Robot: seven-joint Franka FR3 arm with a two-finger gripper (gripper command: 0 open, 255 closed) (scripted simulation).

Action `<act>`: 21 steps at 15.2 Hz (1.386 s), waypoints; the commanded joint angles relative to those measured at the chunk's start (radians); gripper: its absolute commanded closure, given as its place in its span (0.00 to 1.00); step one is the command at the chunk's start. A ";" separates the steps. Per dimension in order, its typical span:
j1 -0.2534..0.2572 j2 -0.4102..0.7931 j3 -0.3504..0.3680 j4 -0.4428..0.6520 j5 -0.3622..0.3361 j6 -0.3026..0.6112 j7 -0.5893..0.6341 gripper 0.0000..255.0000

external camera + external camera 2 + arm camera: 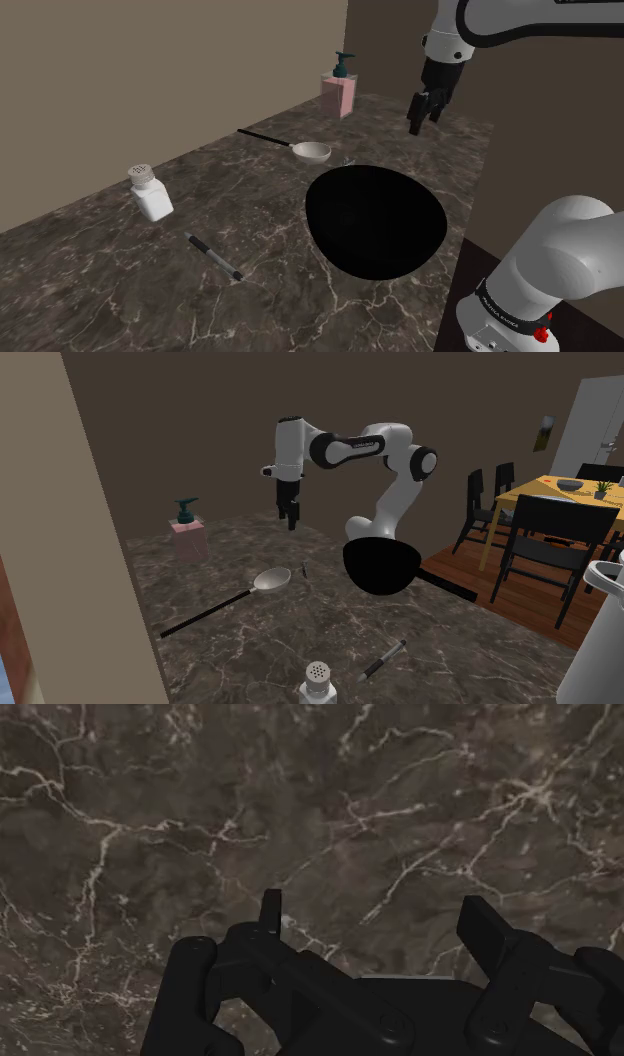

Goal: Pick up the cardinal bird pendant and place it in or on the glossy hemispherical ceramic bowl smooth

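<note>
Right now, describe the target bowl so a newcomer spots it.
On the dark veined countertop, look toward the edge nearest the arm's base. The bowl sits there, beside the long-handled spoon. It is the largest item, solid black, unlike the white shaker and pink soap bottle.

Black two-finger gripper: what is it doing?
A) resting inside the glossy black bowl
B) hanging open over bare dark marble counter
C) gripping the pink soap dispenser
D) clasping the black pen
B: in the wrist view the black two-finger gripper has its fingers apart, with bare dark marble counter between them.
</note>
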 commanded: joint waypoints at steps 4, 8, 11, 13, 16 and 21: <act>0.016 0.012 0.091 0.017 0.021 -0.011 0.105 0.00; 0.031 0.056 0.213 0.061 0.042 -0.025 0.246 0.00; 0.036 0.109 0.305 0.110 0.050 -0.036 0.354 0.00; 0.035 0.153 0.368 0.151 0.050 -0.045 0.427 0.00; 0.029 0.234 0.463 0.224 0.038 -0.062 0.540 0.00; 0.011 0.384 0.607 0.354 -0.011 -0.099 0.717 0.00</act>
